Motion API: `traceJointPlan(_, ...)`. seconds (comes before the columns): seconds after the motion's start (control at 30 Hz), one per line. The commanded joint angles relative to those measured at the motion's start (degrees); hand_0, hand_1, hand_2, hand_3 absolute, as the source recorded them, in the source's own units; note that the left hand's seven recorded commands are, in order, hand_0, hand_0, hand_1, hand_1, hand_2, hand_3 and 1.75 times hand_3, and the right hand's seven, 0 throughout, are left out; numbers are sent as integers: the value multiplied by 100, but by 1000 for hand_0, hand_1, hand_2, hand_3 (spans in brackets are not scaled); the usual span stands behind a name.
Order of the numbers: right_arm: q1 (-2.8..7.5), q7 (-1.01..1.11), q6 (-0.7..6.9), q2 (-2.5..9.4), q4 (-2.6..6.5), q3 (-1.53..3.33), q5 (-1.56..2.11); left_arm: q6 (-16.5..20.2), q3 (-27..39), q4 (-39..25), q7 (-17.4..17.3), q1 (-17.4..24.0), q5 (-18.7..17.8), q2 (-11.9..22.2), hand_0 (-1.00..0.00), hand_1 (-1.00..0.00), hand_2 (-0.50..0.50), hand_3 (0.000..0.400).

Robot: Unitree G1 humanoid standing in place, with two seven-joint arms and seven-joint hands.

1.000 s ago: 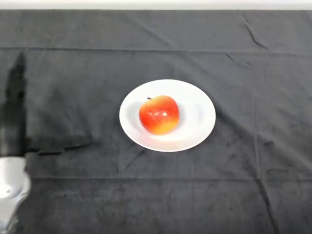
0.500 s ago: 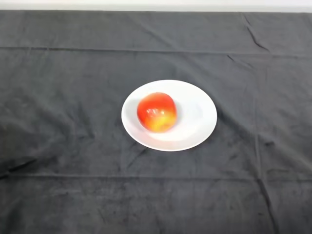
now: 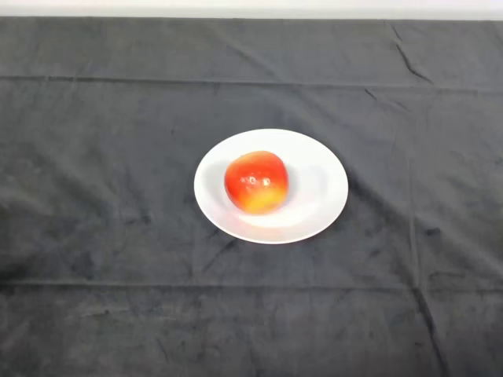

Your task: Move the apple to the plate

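A red and yellow apple point(image 3: 256, 182) rests on a round white plate point(image 3: 318, 188), on the plate's left half. The plate lies near the middle of the table on top of the dark cloth point(image 3: 102, 157). No part of the robot shows in the head view.
The dark cloth has creases across its far part and a fold line across the near part. A pale strip point(image 3: 251, 7) runs along the far edge of the table.
One second ago the silver-grey arm and its black hand stood at the left edge; they have withdrawn out of view. The apple rocked slightly on the plate.
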Motion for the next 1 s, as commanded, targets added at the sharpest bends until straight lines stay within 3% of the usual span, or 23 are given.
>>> traceJointPlan(0.03, -55, -41, -16, -97, 112, -71, -31, -117, 270, 281, -110, 237, -153, 321, 0, 0, 0, 0)
traceJointPlan(0.5, -62, -34, -14, -104, 130, -76, -27, -209, 817, 1371, -545, -181, -252, 227, 0, 0, 0, 0)
traceJointPlan(1.0, -69, -24, -16, -111, 151, -81, -26, -321, 1075, 1802, -869, -379, -100, 198, 0, 0, 0, 0)
